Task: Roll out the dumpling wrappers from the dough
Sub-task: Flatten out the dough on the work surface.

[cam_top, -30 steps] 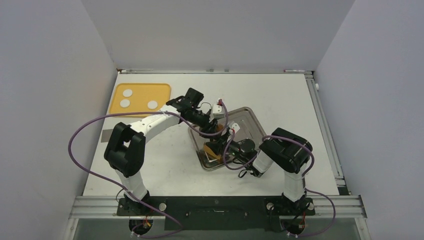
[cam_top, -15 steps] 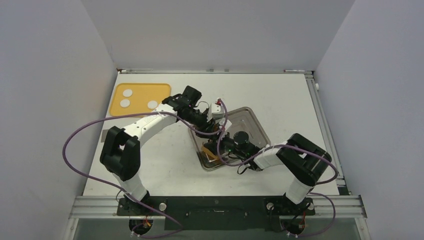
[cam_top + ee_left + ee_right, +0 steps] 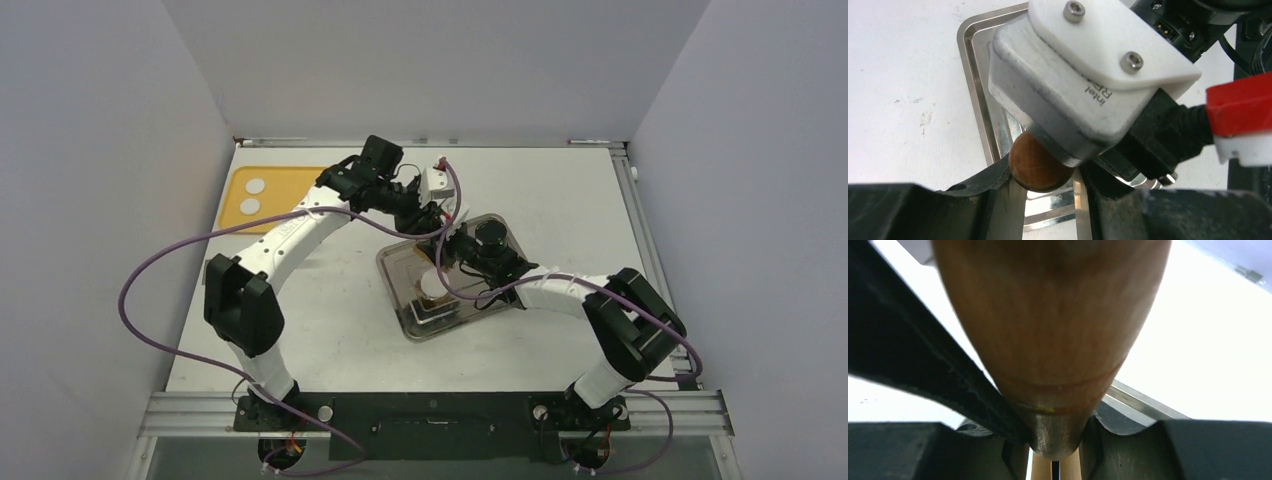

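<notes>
Both ends of rolling pin (image 3: 1038, 167) grasped: left gripper (image 3: 1043, 184) one, right gripper (image 3: 1053, 450) other, over metal tray (image 3: 972, 70); three dough lumps (image 3: 255, 185) on yellow tray (image 3: 285, 183).

Top cam looks down from 6 o'clock at the worktop (image 3: 580, 190); both wrist cams sit super close over the tray (image 3: 392, 295).

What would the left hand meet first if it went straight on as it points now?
Past the rolling pin handle it grips, the left hand likely meets the right arm's white camera; depth unclear.
</notes>
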Robot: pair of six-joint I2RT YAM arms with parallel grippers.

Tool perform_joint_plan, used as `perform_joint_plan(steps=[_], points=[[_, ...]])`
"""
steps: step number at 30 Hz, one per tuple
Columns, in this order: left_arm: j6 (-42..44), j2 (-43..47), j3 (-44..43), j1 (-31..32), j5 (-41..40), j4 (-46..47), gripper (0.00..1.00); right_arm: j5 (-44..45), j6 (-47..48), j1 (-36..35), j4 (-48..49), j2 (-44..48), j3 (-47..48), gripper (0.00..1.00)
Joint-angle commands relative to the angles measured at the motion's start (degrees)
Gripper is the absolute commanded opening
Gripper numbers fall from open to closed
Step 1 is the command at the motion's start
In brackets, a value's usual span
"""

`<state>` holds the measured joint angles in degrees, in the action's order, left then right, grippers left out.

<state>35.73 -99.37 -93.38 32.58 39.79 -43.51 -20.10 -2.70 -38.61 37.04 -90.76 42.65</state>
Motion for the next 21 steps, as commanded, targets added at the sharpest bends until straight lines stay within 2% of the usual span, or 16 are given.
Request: perform_joint_plan(steps=[1,6,12,21], points=[[-0.33,-4.54,0.11,2.9,1.66,-3.28,0.0,5.82,-1.19,4.5,5.89,-2.89,-0.63,0.08],[0.15,-6.35,3.88,3.36,1.47,-0.81,0.0,7.08,-0.66,4.86,6.58,-6.48,-3.74,0.08],[1.32,-6.08,11.74,3.55,1.13,-0.37,0.0,6.41,-5.17,4.06,14.2,-10.62,-13.16,0.08],[2.77,-4.48,19.15,3.29,1.18,-2.0,0.0,8.55,-13.26,-1.44,23.13,-15.48,-22.71,0.08]])
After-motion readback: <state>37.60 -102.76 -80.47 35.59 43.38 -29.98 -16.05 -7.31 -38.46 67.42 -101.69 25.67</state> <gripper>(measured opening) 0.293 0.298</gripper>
